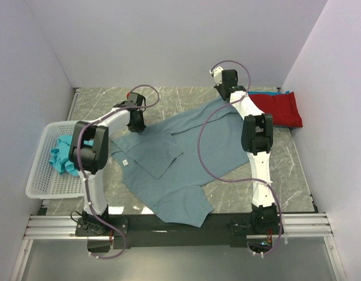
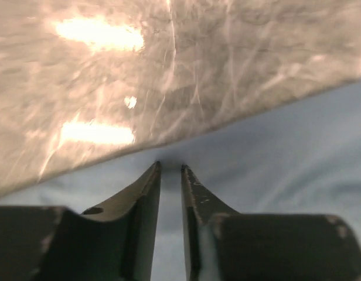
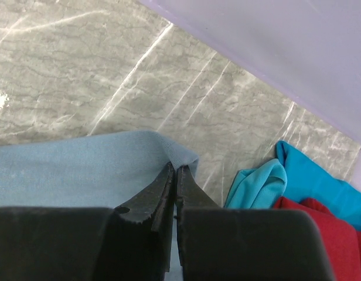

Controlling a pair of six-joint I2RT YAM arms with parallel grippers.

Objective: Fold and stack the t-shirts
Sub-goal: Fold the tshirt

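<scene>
Blue tee point(image 1: 192, 152) lies spread, partly folded, mid-worktop point(image 1: 286, 170). The left hand point(image 2: 170, 170), narrow, closes on its far-left edge. The right hand point(image 3: 174, 170), nearly closed, nips its far corner near the red tee point(image 1: 280, 108). A teal tee point(image 1: 63, 155) lies in the basket point(image 1: 37, 175).

Matt, soft woven cloth of the blue-grey t-shirt point(image 1: 186, 153); glossy, grey white-veined stone-look tabletop point(image 1: 286, 170) showing bright glare; white openwork plastic basket point(image 1: 37, 175) with a smooth finish.

Both arms stretch forward, elbows bent; the left gripper point(image 2: 169, 168) closes on, and the right gripper point(image 3: 174, 168) pinches, the blue-grey t-shirt point(image 1: 186, 146) at its edge.
</scene>
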